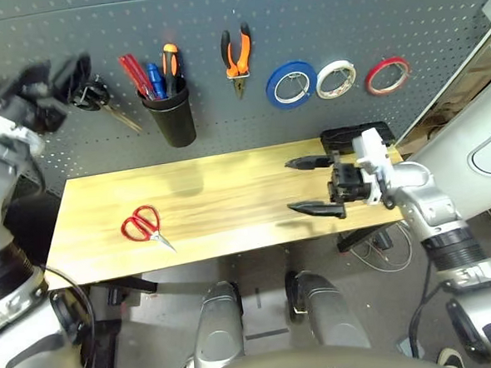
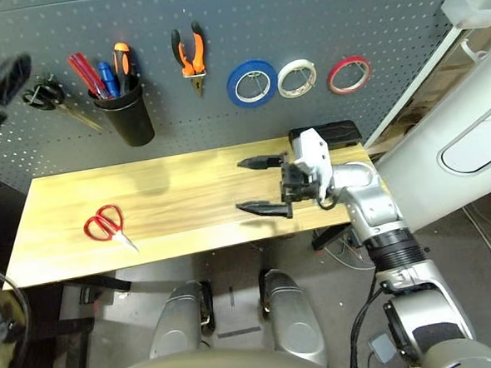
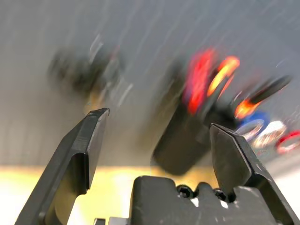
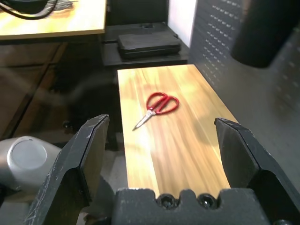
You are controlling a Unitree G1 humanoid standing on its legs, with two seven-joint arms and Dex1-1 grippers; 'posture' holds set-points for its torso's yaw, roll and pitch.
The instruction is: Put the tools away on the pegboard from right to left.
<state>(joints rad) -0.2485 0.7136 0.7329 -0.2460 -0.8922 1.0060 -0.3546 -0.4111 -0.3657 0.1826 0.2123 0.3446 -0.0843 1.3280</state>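
The red-handled scissors (image 1: 142,224) lie flat on the wooden table (image 1: 229,193), toward its left end. On the pegboard (image 1: 319,21) hang the orange-and-black pliers (image 1: 237,55) and the red tape ring (image 1: 387,74). A red-handled screwdriver (image 1: 134,74) stands in the black cup (image 1: 172,115). My left gripper (image 1: 52,87) is raised at the board's left side, next to hanging black-handled scissors (image 1: 98,97), and its jaws are open and empty (image 3: 157,119). Over the table's right end my right gripper (image 1: 315,185) hovers, open and empty, pointing toward the red scissors (image 4: 159,104).
A blue tape roll (image 1: 289,83) and a white one (image 1: 336,78) hang between the pliers and the red ring. A black case (image 1: 355,134) sits at the table's far right corner. A white cabinet (image 1: 476,145) stands to the right.
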